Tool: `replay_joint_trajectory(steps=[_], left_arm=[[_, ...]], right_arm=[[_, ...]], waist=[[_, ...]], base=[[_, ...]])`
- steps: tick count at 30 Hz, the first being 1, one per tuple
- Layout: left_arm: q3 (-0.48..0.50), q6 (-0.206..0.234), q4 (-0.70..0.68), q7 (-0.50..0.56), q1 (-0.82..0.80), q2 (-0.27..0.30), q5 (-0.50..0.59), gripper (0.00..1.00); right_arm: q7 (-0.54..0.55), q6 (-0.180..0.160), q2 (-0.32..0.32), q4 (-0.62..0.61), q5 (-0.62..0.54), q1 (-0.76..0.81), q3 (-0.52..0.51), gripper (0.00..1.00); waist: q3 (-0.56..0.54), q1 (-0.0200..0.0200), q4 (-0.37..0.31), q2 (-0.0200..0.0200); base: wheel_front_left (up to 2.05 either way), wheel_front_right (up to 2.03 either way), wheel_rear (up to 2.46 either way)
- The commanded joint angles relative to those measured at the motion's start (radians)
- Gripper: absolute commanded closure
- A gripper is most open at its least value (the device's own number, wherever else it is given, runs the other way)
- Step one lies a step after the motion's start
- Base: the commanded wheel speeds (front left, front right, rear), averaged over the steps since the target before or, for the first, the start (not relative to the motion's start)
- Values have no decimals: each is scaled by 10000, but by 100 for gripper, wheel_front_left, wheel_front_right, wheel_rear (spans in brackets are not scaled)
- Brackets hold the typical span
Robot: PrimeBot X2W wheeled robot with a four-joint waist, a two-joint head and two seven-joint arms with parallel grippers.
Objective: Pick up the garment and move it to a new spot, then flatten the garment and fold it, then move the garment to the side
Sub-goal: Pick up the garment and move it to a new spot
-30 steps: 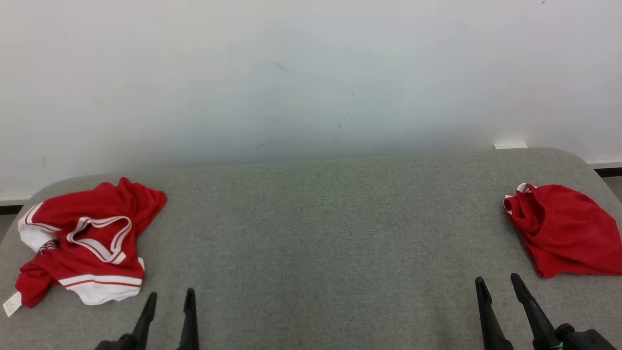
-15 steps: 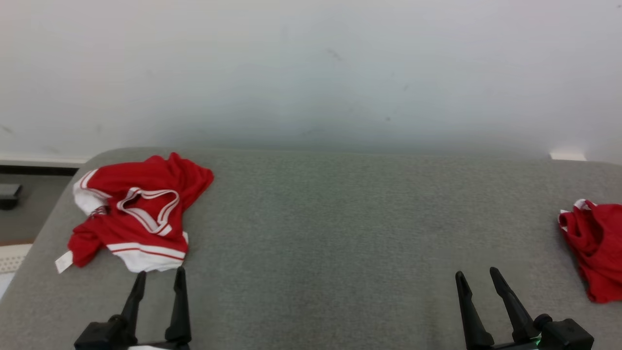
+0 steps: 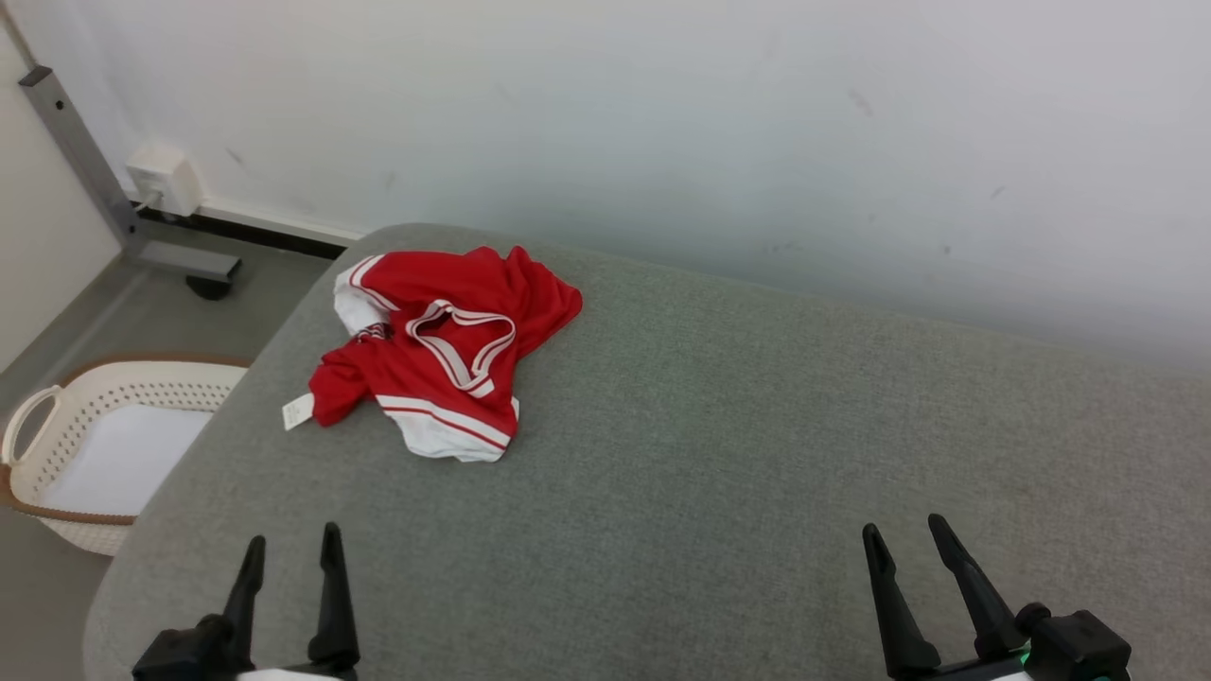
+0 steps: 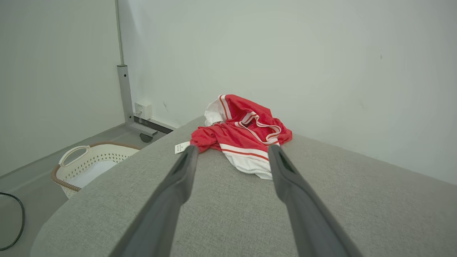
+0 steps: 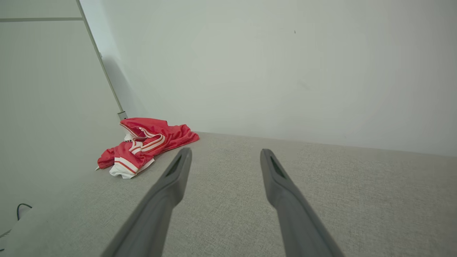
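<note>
- Left gripper sits at the near left with its fingers spread and nothing between them; right gripper at the near right is the same, parted and empty.
- We see the garment, red with white trim, crumpled at the far left of the grey padded surface, well apart from both grippers and closer to the left one.
- Risk: we judge the cloth thin and slick, so a pinch on one loose fold may lift a single layer and drag the rest along bunched.
- Risk: its label lies near the left edge, so a sideways nudge while closing could push cloth over that edge.
- Risk: a grab on the looped white trim may leave the body hanging twisted, which makes flattening harder.
- Nothing stands between the left gripper and the garment, just bare surface.
- A white basket sits on the floor left of the surface, below that edge, so a dropped garment could land there.
- At the far left we note a wall box and a metal post, both off the surface and not in the way.
</note>
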Motion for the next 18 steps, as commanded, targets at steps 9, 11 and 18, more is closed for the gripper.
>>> replay_joint_trajectory(steps=[9, 11, 18], left_arm=[[-51, -234, 1219, 183, -1390, 272, -99, 0], [1, -332, 1506, 626, -1969, 354, -305, 0], [229, -202, 2168, 2822, -4149, 1107, -539, 0]], right_arm=[[4, -23, 9, -174, -172, -213, 23, 0], [4, -23, 9, -249, -195, -310, 40, 0], [4, -23, -34, -567, -266, -995, 184, 0]], waist=[[138, -1, -165, 0], [334, -1, -367, 0], [1454, -1, -1373, 0]], base=[[0, 0, 0], [0, 0, 0], [0, 0, 0]])
